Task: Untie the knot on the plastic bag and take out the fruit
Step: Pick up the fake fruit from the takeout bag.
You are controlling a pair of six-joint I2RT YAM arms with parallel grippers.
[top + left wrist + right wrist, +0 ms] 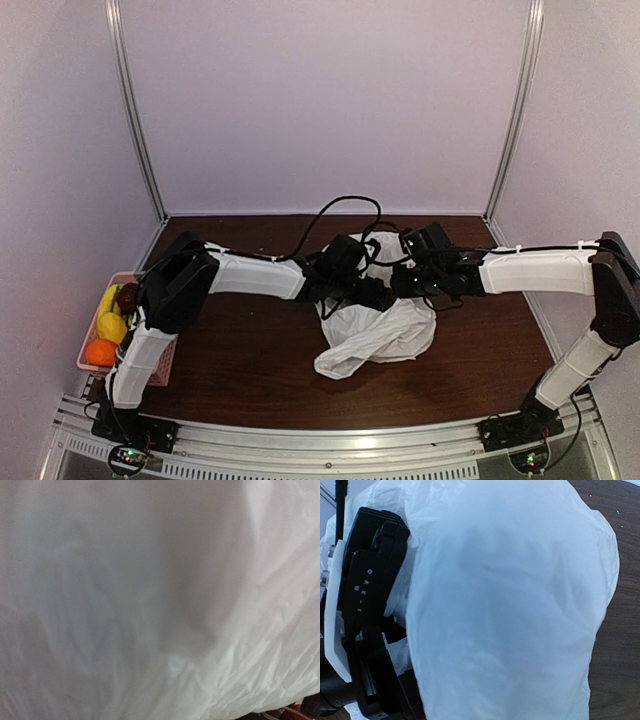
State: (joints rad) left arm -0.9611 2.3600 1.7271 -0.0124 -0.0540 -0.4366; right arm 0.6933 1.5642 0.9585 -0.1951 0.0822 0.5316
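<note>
Over the middle of the surface point(250, 370), left pincer point(372, 292) and right pincer point(408, 282) meet atop the plastic bag point(375, 338), which sags down. The left is more than half open, the right only slightly. The knot is hidden; this is likely the untying step, and the next move calls for opposed pulls.

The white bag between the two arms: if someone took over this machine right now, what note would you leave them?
Grippers: the left gripper and the right gripper meet at the bag from opposite sides. Plastic fills both wrist views and hides the fingers, but the left is more than half open and the right slightly open.
Things: the bag lies limp mid-table, bunched up between the grippers. The knot is not visible. The basket at the left edge holds a banana, an orange and a dark fruit.
Done: fruit sits in the basket.
Left: check the knot and whether the bag still holds fruit.
</note>
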